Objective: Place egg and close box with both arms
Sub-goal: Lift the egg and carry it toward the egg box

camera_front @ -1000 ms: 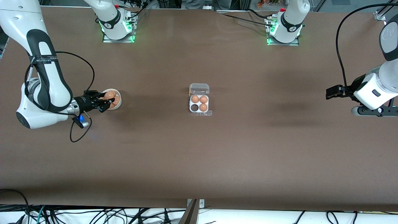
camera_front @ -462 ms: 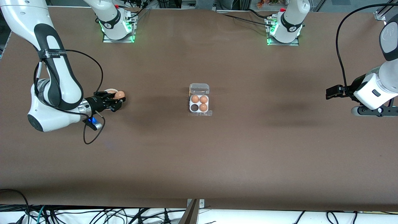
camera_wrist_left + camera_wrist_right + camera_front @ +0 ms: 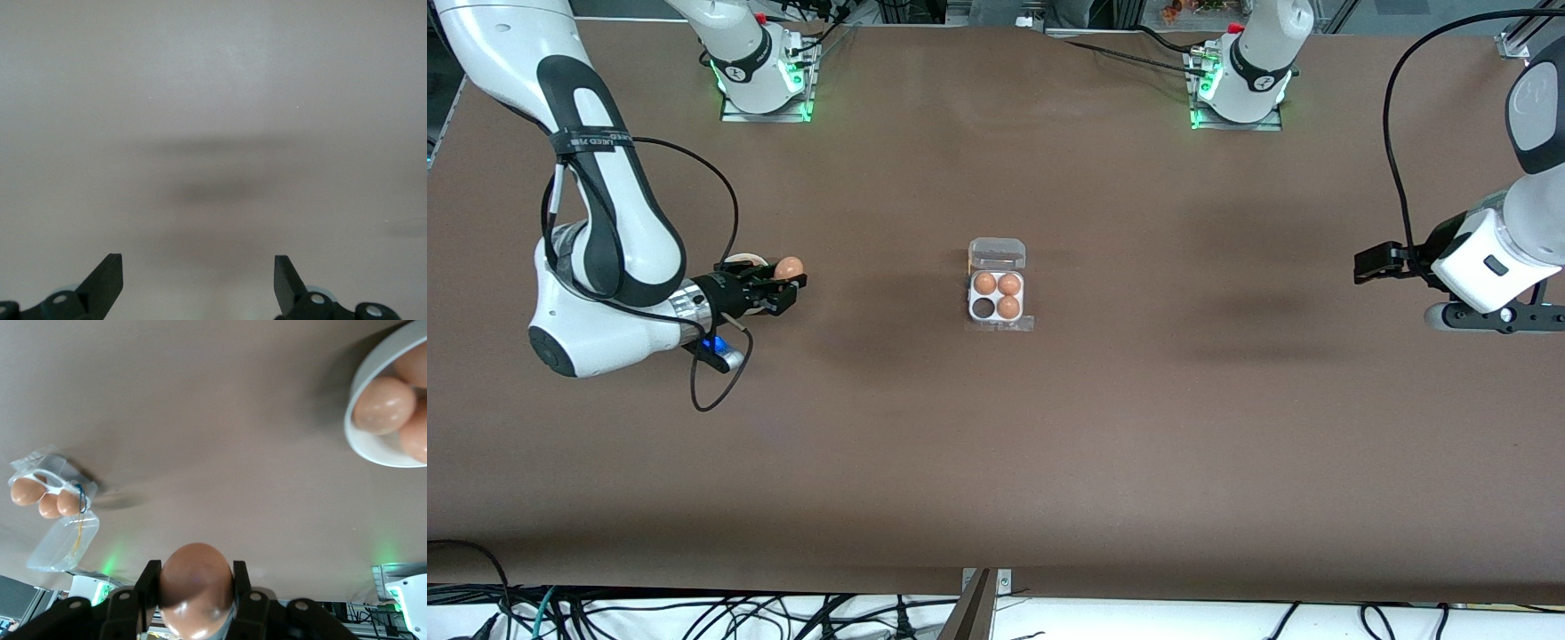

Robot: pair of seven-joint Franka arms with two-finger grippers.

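Front view: right gripper (image 3: 787, 286) clamps an egg (image 3: 789, 267) just past the bowl (image 3: 740, 260), bound for the box (image 3: 997, 296); left gripper (image 3: 1371, 263) waits open, well apart from it.

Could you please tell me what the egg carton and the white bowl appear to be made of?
The box looks like thin clear plastic: its open lid is see-through and glossy. The bowl has a smooth, opaque white rim, likely ceramic or hard plastic; the look leaves that open.
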